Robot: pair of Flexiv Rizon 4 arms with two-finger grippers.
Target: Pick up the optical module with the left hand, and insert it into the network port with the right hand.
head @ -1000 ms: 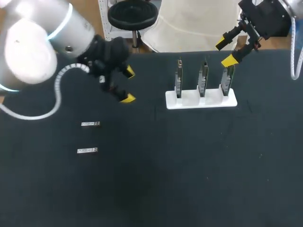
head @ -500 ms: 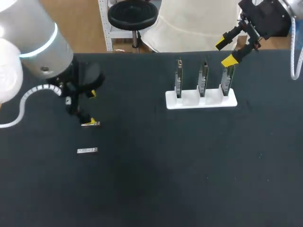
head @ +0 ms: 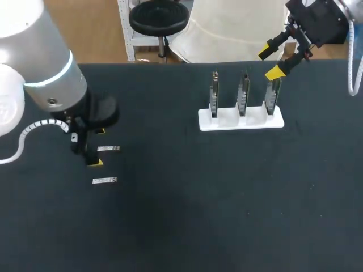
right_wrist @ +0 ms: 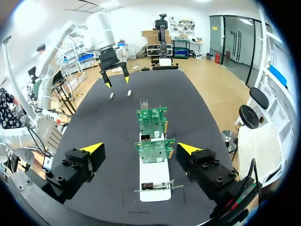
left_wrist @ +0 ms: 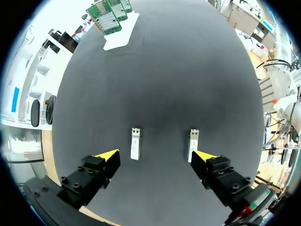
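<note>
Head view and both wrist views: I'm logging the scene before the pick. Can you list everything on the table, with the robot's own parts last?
optical modules: 2, silver, lying flat and apart on the table's left part
holder: 1, white, far middle-right of the table
circuit boards: 3, green, upright in a row in the holder
table: 1, black
left gripper: 1, black with yellow tips, open, over the optical modules
right gripper: 1, black with yellow tips, open, above the holder's right end

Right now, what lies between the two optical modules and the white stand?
Nothing; bare black table separates the optical modules from the white stand, clearest in the head view.
</note>
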